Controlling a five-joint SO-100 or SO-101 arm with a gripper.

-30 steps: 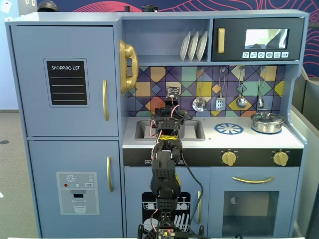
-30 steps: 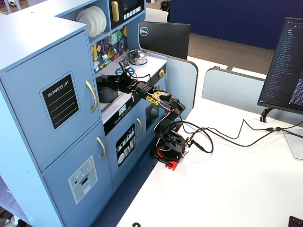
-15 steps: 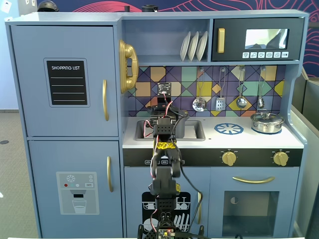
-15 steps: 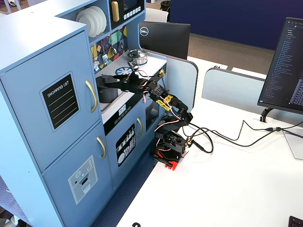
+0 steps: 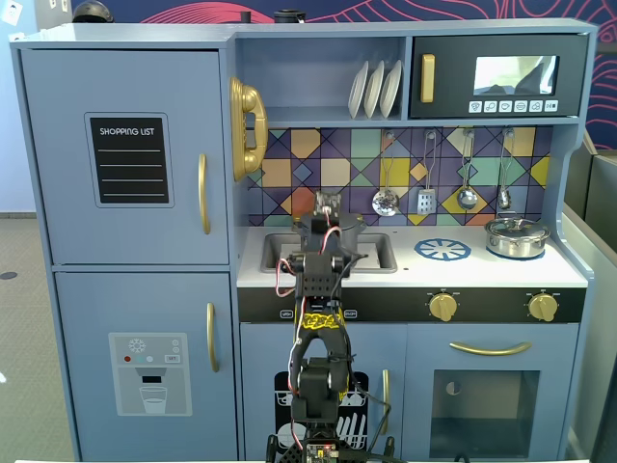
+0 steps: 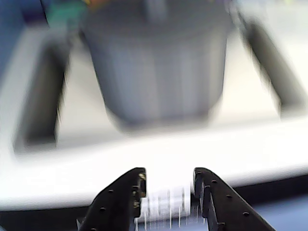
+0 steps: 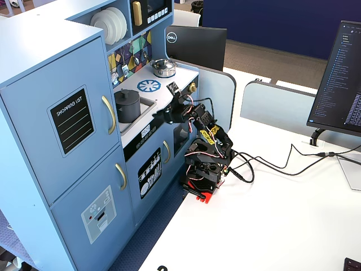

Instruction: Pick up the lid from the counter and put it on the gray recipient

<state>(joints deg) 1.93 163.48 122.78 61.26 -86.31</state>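
Note:
The gray recipient [image 7: 127, 107] stands in the sink of the toy kitchen. It fills the upper middle of the blurred wrist view [image 6: 154, 67]. Its top looks closed by the dark gray lid [image 7: 127, 94], though blur hides the knob. My gripper [image 6: 168, 175] is open and empty. It hovers over the counter's white front edge, a short way in front of the pot and apart from it. In a fixed view [image 7: 161, 117] it points at the sink from the front. In a fixed view from the front, my gripper [image 5: 328, 207] and arm hide the pot.
A shiny silver pot [image 5: 517, 236] with its own lid stands at the counter's right end, beside a blue burner disc [image 5: 442, 250]. The sink [image 5: 376, 253] has raised rims. Utensils hang on the tiled wall. A monitor [image 7: 341, 79] and cables lie on the white table.

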